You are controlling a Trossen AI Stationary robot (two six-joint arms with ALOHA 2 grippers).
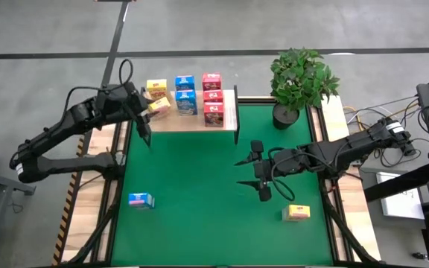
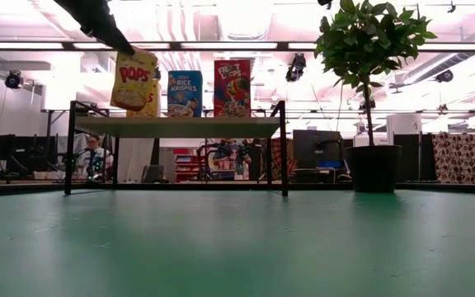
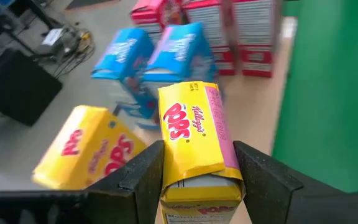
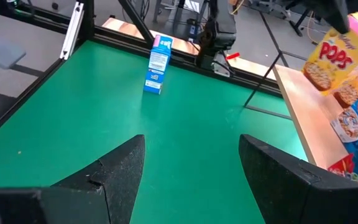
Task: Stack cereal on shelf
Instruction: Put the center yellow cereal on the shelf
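My left gripper (image 3: 197, 155) is shut on a yellow cereal box (image 3: 194, 134) and holds it over the left end of the shelf (image 1: 229, 119), a light wooden board on black posts at the far side of the green mat. On the shelf stand another yellow box (image 1: 156, 88), two blue boxes (image 1: 186, 93) and three pink-red boxes (image 1: 213, 98). My right gripper (image 1: 238, 171) hangs open over the right half of the mat with nothing between its fingers. A blue box (image 1: 141, 199) and a yellow box (image 1: 296, 213) lie on the mat near the front. My left gripper pinches the yellow box between its two fingers (image 3: 143, 177), on two opposite faces near the box's upper end (image 3: 169, 171). The fingers come from the table's left, slanting down. The box (image 2: 133, 81) hangs tilted below them, clear of the shelf board (image 2: 176, 126).
A potted plant (image 1: 298, 82) stands at the far right beside the shelf. Wooden rims (image 1: 334, 112) border the mat left and right. The middle of the green mat (image 1: 199, 171) is bare.
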